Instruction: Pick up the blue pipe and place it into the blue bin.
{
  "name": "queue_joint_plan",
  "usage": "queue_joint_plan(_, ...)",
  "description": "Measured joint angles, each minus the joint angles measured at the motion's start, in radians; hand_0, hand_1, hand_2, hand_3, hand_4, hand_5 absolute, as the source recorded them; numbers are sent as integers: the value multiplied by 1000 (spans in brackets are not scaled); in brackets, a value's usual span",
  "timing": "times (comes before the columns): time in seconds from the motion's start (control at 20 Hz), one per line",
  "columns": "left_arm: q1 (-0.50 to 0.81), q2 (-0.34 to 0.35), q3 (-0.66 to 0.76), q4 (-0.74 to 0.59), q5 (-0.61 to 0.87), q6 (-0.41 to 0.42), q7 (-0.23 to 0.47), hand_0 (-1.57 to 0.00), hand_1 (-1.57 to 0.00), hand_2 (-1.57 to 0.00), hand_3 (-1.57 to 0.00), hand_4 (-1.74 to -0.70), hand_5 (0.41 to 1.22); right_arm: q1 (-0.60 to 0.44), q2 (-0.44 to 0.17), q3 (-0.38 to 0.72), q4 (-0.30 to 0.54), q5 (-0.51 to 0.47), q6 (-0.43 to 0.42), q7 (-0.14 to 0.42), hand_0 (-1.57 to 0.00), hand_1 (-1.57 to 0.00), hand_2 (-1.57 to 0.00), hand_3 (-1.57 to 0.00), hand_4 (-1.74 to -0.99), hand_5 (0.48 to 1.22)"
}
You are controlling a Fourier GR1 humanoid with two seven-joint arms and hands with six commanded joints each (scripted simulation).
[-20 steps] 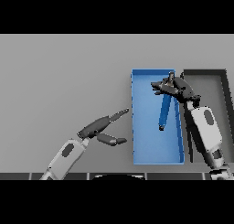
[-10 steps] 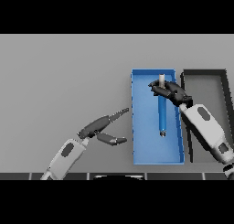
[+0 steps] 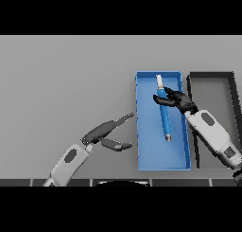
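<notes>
The grey table (image 3: 66,75) fills the head view. On its right part lies the blue bin (image 3: 147,155), a long tray running away from the robot, and just beside it on the right stands a dark bin (image 3: 210,84) of like shape. The right arm comes in from the lower right corner and crosses the blue bin's right wall. The left hand (image 3: 105,131) hovers over the table just left of the blue bin, fingers straight and pointing toward it, thumb spread apart below them. The right hand (image 3: 175,99) is over the blue bin's upper half, fingers opened over the blue pipe (image 3: 164,117). The pipe lies lengthwise within the bin's outline, its pale tip beyond the fingers, its longer part trailing toward the robot
</notes>
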Motion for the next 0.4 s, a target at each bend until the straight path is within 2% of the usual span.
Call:
queue_joint_plan(0.1,-6,4,4,12,-6,1,-14,1,1,1,1,-920,465,6,-10,0,-14,-2,4,-3,-14,-12,-12,-9,-1127,680)
queue_joint_plan(0.2,-18,2,13,18,6,-4,-14,1,1,1,1,-920,464,-6,-18,-2,-16,-3,2,20,-9,-8,-7,-6,-1129,672)
queue_joint_plan(0.3,-16,-9,10,27,8,-4,-6,1,1,1,1,-920,467,2,-23,-2,-12,-5,19,10,-9,-8,-7,-6,-1129,674)
queue_joint_plan(0.4,3,-3,2,25,3,-7,-28,1,1,1,1,-920,468,6,-15,-5,0,-8,33,-16,-9,-8,-7,-6,-1129,677)
